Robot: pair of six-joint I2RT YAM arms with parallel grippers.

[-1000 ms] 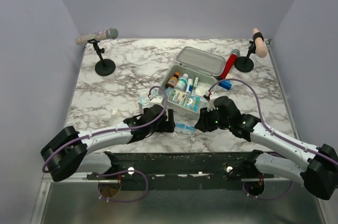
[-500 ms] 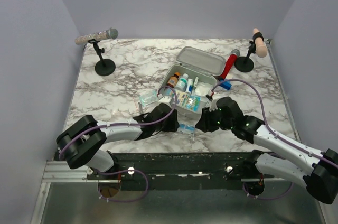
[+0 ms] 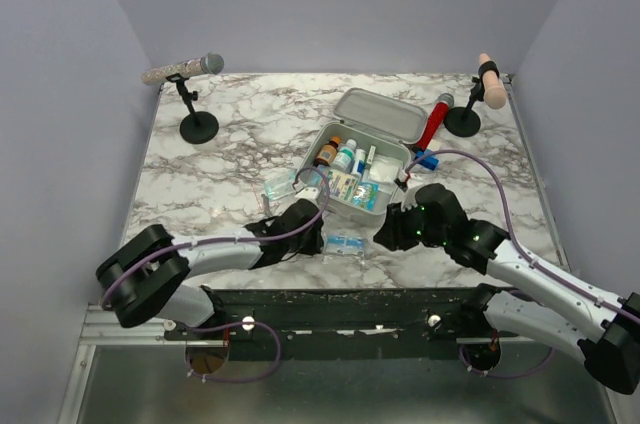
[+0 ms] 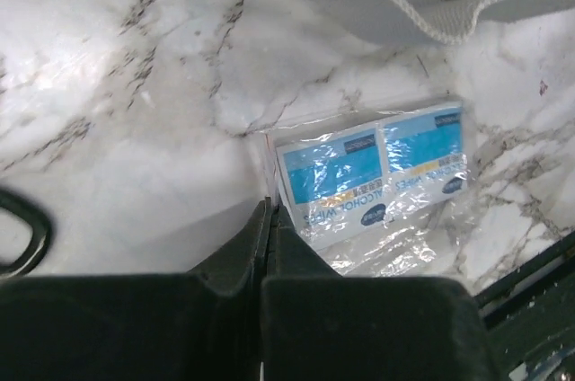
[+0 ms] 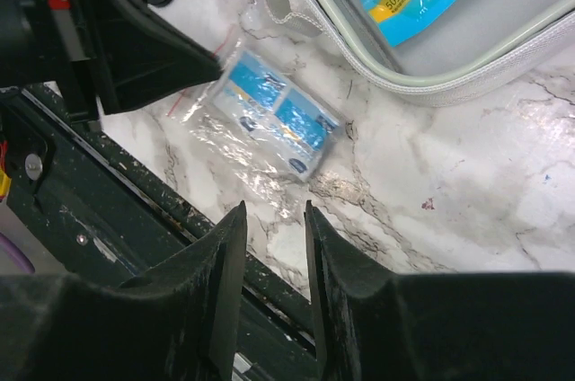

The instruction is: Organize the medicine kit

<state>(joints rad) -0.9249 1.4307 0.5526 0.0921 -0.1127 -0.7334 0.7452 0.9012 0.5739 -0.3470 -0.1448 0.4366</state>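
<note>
Pinch by left gripper, jaws together on the very edge of the wipe bag, flat on the surface close to its front edge. Likely fault on lifting: slick film sliding free for want of a deeper bite, or dropping over that edge. Right gripper just beside, jaws partly apart, empty; risk of arm contact. Beyond, medicine kit open mid-surface, already crowded with bottles; possible snag on rim.
</note>
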